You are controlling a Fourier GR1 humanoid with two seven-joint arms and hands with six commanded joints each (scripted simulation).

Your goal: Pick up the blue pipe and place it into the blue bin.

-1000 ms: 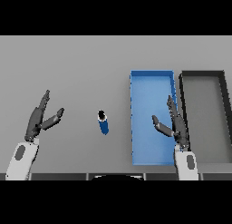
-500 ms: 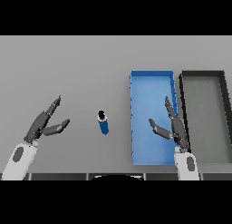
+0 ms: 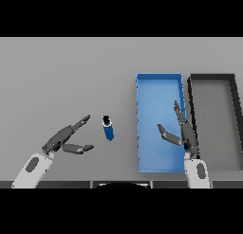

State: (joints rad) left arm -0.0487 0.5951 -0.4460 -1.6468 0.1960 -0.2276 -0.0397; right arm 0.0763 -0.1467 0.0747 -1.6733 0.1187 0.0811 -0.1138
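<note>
Head view: the short blue cylindrical pipe (image 3: 108, 129) stands on the flat grey table (image 3: 61, 76), apart from the shallow rectangular blue bin (image 3: 158, 81). The left hand (image 3: 64, 139) is near the pipe, fingers extended and relaxed, grasping nothing. The right hand (image 3: 182, 132) hovers over the bin, fingers straight. A dark grey rectangular bin (image 3: 212, 77) sits beside the blue one.

Blue pipe (image 3: 108, 128) stood upright near the table's (image 3: 66, 76) near edge, just left of the blue bin (image 3: 158, 80). Left hand (image 3: 64, 139) hovered left of the pipe, apart from it, fingers straight and spread toward it, thumb out. Right hand (image 3: 182, 131) hung over the bin's right wall, fingers straight, thumb pointing left. Dark bin (image 3: 212, 77) lay just right of the blue one.
</note>
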